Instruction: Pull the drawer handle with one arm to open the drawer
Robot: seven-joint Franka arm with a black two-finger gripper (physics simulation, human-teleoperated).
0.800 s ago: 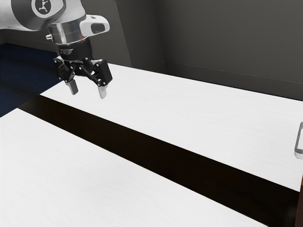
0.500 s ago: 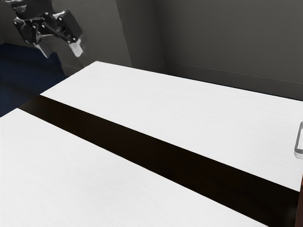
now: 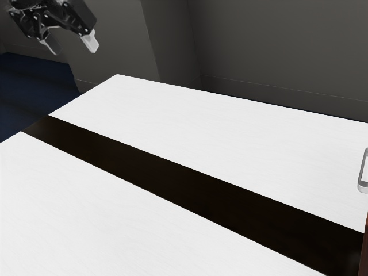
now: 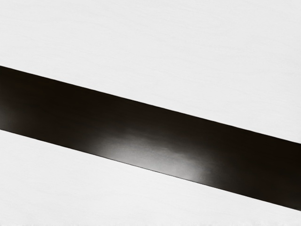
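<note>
A: Where was the gripper (image 3: 70,45)?

B: High in the exterior view's upper left corner, in the air in front of the grey wall (image 3: 259,40) and well clear of the worktop (image 3: 230,129). Its 2 jaws stood spread apart with nothing between them.

A: And the drawer handle (image 3: 363,170)?

B: At the exterior view's right edge, a pale loop partly cut off by the frame, beside the far white surface. It was well apart from the gripper, across the whole worktop.

A: What did the worktop look like?

B: 2 white surfaces with 1 dark band (image 3: 190,187) running diagonally between them. The wrist view looked down on that same band (image 4: 150,141), glossy and black, with white on both sides.

A: Was the drawer open?

B: I couldn't tell.
</note>
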